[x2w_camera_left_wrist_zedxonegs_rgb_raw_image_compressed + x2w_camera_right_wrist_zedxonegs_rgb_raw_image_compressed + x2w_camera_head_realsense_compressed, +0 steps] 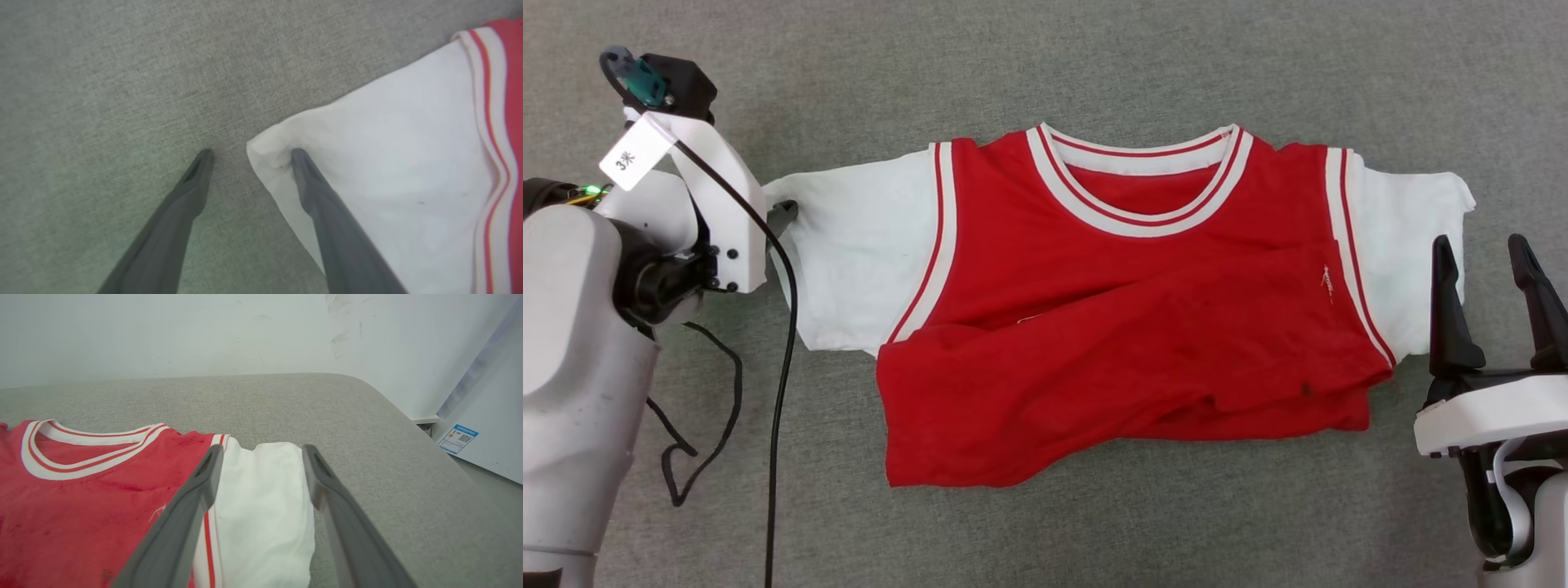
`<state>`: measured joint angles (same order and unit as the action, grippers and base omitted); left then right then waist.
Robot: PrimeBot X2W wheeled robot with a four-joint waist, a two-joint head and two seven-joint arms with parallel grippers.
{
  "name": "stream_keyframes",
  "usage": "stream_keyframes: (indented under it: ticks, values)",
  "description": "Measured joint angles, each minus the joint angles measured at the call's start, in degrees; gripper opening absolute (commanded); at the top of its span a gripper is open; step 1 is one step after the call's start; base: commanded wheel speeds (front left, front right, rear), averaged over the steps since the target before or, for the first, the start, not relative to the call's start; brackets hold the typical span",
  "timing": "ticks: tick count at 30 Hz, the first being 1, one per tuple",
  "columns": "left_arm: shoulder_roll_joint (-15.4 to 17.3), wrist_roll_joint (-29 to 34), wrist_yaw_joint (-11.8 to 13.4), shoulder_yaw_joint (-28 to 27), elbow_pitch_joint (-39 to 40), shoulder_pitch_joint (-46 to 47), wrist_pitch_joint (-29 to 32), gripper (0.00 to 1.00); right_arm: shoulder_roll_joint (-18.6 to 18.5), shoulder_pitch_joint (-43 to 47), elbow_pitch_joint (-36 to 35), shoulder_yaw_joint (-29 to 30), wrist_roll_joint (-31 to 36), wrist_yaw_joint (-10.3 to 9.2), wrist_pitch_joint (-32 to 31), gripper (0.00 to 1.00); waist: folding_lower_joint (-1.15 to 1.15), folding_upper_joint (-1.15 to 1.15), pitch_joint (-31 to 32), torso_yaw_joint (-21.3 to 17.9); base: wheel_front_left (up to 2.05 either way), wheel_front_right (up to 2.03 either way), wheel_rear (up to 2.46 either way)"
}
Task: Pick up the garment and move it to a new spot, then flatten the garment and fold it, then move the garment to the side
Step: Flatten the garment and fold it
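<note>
Head view, item one: the garment (1127, 327), red with white short sleeves, lies across the middle of the grey bench (1045, 65). Its collar is on the far side and its lower part is folded up in a slanted, creased flap.

Edges and room:
- Bare bench fabric lies on every side of the garment, widest beyond the collar and along the near hem.
- In the right wrist view the bench (367, 416) ends in a rounded far corner, with a pale wall (204, 330) close behind it. A white cabinet (490, 428) with a small label stands off that corner.
- A black cable (783, 343) hangs from my left arm and trails over the bench beside the left sleeve.

Arm poses:
- Left end effector (252, 153): jaws wide and pointed down at the bench. One finger (192, 192) is on bare fabric. The other presses a dimple into the corner of the white sleeve (388, 163). Nothing is pinched (the sleeve corner sits just inside the gap).
- Right end effector (1480, 245): jaws wide, holding nothing, fingers pointing away from me at the outer edge of the right sleeve (1405, 245). In its own wrist view the right end effector (262, 449) frames that sleeve between its fingers; I cannot tell its height above the cloth.
</note>
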<state>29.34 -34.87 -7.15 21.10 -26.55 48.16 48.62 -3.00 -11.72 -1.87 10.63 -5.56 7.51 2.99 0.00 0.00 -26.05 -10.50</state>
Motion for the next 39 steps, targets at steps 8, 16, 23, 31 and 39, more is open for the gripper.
stream_keyframes:
  ticks: [8, 16, 23, 31, 39]
  values:
    - [-1.11, -2.87, -0.25, 1.99, -0.83, -0.71, -3.12, 0.0, 0.02, -0.16, 0.66, 0.45, 0.57, 0.0, -0.07, 1.0, 0.0, 0.0, 0.64, 1.22, 0.0, 0.0, 0.0]
    - [0.47, -6.5, -0.38, -0.33, 1.26, -5.91, -8.84, 0.0, -0.1, 0.51, 1.4, 1.03, 1.22, 0.0, -3.01, 1.0, 0.0, 0.0, 4.14, 3.06, 0.0, 0.0, 0.0]
    - [3.71, -7.86, 0.02, -2.4, 10.25, -13.67, -11.57, 0.0, -3.23, 1.97, 1.46, 0.8, 1.0, 0.01, -11.46, 1.0, 0.0, 0.0, 7.51, 6.24, 0.0, 0.0, 0.0]
    - [6.1, -9.28, 3.05, -4.25, 30.17, -24.0, -12.24, 0.0, -11.07, -1.8, -0.37, -1.48, -6.03, 0.02, -31.11, 1.0, 0.0, 0.0, 8.8, 10.02, 0.0, 0.0, 0.0]
    - [7.86, -9.68, 5.22, -4.52, 44.54, -30.0, -11.2, 0.0, -22.49, -10.56, 4.38, -1.21, -8.17, 0.0, -51.85, 1.0, 0.0, 0.0, 6.79, 12.71, 0.0, 0.0, 0.0]
